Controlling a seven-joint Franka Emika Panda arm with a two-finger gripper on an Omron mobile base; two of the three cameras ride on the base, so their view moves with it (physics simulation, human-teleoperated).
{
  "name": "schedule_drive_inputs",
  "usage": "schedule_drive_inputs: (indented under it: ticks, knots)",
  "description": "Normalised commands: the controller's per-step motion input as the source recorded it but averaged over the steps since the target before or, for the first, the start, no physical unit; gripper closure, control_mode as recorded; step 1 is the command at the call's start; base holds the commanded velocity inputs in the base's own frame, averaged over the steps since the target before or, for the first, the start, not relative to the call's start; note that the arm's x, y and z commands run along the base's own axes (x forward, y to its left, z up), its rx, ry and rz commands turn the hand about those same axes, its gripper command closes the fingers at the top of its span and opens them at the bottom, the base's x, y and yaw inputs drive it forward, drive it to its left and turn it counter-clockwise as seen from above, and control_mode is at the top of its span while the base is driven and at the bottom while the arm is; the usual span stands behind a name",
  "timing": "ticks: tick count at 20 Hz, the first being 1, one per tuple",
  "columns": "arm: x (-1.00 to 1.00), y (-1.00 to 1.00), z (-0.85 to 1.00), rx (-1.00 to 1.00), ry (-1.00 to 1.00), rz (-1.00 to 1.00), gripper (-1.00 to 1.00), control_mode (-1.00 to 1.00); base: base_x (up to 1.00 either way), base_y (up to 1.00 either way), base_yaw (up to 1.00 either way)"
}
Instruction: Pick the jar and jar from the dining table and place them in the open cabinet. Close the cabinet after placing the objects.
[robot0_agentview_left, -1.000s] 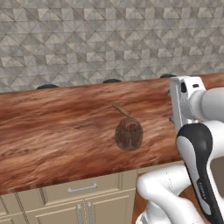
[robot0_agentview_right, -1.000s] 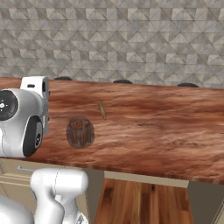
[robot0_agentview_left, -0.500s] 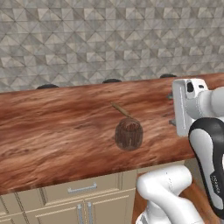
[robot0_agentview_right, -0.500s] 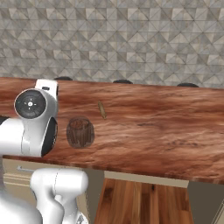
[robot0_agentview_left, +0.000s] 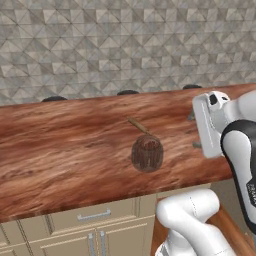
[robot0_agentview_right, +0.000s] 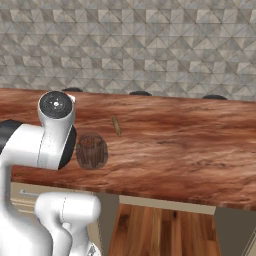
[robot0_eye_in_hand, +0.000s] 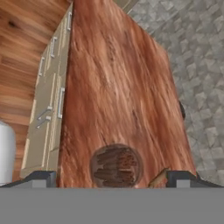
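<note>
- The squat clear glass jar of brown sticks (robot0_eye_in_hand: 116, 166) is sitting upright on the long reddish-brown wood-grain dining table (robot0_eye_in_hand: 118, 83), out in front of the jaws.
- The two-finger gripper (robot0_eye_in_hand: 112, 178) is hanging spread wide and holding nothing, one dark tip (robot0_eye_in_hand: 40, 178) either side.
- A loose brown stick (robot0_agentview_left: 139, 125) is lying just beyond the jar.
- The jar's lower edge is getting cut off, so I can't tell how high the jaws are standing above it.
</note>
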Motion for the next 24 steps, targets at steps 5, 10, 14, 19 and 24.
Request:
schedule_drive_inputs:
  ticks: [5,10,14,19,24]
  knots:
    - [0.0,0.0,-0.19,-0.03,0.04,0.03,-1.0,-1.0,0.0,0.0,0.0]
    - [0.05,0.0,-0.18,-0.01,0.05,0.06,-1.0,-1.0,0.0,0.0,0.0]
    - [0.22,-0.02,-0.1,-0.03,0.15,0.02,-1.0,-1.0,0.0,0.0,0.0]
    - [0.26,-0.14,-0.04,0.0,0.21,0.0,-1.0,-1.0,0.0,0.0,0.0]
    - [0.19,-0.14,-0.1,-0.02,0.13,0.04,-1.0,-1.0,0.0,0.0,0.0]
